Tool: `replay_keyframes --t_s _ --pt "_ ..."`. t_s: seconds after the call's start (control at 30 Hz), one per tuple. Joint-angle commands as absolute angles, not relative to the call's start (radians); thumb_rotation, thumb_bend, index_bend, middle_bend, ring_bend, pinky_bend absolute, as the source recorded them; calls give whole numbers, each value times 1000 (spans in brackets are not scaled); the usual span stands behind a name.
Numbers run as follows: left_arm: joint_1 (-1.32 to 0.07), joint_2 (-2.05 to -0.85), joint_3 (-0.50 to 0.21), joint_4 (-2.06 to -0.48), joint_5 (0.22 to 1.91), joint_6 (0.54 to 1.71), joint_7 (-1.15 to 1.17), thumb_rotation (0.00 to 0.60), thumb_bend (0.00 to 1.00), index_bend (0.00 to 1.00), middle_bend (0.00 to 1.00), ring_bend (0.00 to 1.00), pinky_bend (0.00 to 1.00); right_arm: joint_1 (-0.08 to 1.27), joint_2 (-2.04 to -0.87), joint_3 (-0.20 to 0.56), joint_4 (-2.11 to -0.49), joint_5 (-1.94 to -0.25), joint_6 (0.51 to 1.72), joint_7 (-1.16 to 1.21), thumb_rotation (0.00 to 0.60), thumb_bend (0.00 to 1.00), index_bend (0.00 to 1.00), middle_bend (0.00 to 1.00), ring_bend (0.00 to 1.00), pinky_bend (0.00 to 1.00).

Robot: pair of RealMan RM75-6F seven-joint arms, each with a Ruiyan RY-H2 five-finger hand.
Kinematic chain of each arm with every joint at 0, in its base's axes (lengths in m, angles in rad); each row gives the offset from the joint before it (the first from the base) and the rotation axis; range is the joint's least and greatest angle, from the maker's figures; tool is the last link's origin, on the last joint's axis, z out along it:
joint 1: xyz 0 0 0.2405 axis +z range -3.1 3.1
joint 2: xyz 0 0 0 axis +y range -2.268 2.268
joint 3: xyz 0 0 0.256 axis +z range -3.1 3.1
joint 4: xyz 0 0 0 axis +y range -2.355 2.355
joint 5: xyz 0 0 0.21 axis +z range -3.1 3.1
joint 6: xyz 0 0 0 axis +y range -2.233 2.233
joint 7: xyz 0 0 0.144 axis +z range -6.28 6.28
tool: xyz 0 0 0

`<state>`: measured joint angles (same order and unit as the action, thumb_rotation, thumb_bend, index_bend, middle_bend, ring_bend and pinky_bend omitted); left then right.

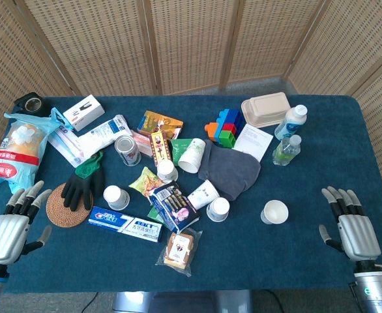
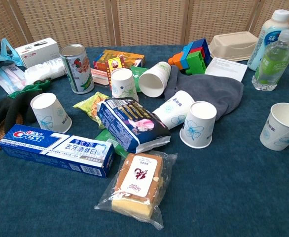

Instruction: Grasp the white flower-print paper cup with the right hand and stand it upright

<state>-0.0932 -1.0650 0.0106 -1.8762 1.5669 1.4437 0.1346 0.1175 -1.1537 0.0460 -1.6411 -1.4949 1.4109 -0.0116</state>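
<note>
Several white flower-print paper cups stand or lie among the clutter. One cup (image 1: 192, 155) (image 2: 154, 79) lies on its side with its mouth facing the front, against the grey cloth (image 1: 233, 171). Another (image 1: 203, 193) (image 2: 174, 109) lies tipped beside an upside-down cup (image 1: 218, 208) (image 2: 198, 124). An upright cup (image 1: 274, 212) (image 2: 282, 126) stands alone at the right. My right hand (image 1: 351, 225) hovers near the front right edge, fingers spread, holding nothing, well right of the cups. My left hand (image 1: 15, 225) is at the front left, fingers also spread and empty. Neither hand shows in the chest view.
Two more upside-down cups (image 1: 116, 196) (image 1: 167, 171), a toothpaste box (image 1: 126, 225), a snack pack (image 1: 181, 251), a can (image 1: 127, 150), black gloves (image 1: 83, 182), toy blocks (image 1: 225, 127), a takeaway box (image 1: 266, 109) and two bottles (image 1: 289, 134) crowd the blue table (image 1: 295, 261).
</note>
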Motion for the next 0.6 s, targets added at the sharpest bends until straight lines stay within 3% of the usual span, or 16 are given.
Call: replay_keyframes --t_s 0.03,0.6 --pt "-95 -1067 10 -1876 1564 1441 137 600 472 92 32 0 0 120 -1155 48 -1640 -1492 1407 -11 594 457 0 0 0 0" --pt "-101 -1028 3 -1886 1588 1460 113 600 473 91 31 0 0 165 -1123 24 -1716 -1565 1352 -48 592 456 0 0 0 0"
